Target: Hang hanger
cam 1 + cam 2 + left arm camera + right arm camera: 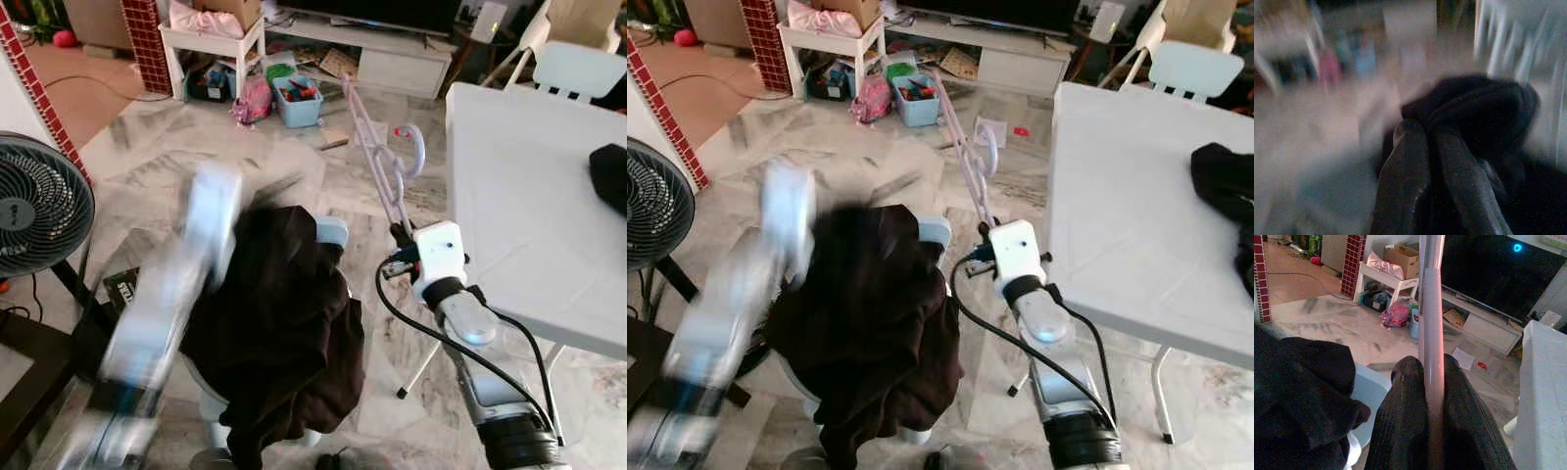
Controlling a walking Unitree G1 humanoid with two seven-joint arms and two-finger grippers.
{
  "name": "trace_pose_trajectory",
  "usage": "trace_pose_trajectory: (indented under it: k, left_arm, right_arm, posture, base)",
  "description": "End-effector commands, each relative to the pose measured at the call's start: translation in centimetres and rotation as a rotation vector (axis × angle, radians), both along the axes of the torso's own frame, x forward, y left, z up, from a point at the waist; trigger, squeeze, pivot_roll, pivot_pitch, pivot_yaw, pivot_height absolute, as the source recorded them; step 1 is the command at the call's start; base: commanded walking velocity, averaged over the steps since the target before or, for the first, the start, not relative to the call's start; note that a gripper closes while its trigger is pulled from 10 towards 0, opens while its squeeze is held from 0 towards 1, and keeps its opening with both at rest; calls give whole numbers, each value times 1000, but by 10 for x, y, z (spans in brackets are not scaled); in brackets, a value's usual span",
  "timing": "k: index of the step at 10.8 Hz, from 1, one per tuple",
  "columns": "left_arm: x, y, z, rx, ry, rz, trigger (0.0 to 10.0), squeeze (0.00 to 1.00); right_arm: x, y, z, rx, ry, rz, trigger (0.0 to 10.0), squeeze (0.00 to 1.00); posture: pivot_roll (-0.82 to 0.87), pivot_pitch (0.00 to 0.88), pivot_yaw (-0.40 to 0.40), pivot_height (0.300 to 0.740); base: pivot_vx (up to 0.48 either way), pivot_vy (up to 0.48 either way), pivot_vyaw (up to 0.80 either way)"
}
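The head stereo pair looks forward and down from above onto the marble floor (294, 166) and white table (529, 196), while each wrist camera sights closely along its own black fingers (1400, 431), sharing the dark garment (872, 313) with the head views.

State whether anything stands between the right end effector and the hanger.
Nothing does. The right end effector is already shut on the pink hanger, which sticks out ahead of it over the floor. The dark garment hangs beside it, held by the left end effector.
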State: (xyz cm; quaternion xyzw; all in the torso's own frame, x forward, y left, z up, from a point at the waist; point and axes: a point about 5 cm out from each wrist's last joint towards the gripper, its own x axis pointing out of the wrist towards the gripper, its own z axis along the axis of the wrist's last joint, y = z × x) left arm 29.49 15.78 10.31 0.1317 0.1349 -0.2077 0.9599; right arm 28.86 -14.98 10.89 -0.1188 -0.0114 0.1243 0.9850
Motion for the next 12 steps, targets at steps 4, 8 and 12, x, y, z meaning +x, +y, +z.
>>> trace_pose_trajectory:
  k: [4,8,12]
  left_arm:
    - [-50,31,-61,181,382,15,10000,0]
    - [-49,35,-69,241,382,36,10000,0]
    - [-20,5,-16,-22,17,45,10000,0]
  right_arm:
    - [3,0,2,-9,-13,13,10000,0]
    - [3,-2,4,-22,-12,23,10000,0]
    - [1,-1,3,-8,-11,12,10000,0]
  posture:
    - [4,0,-95,740]
    - [-9,0,-106,740]
    - [-13,0,-105,740]
  base:
    - [0,0,0]
    - [0,0,0]
    - [0,0,0]
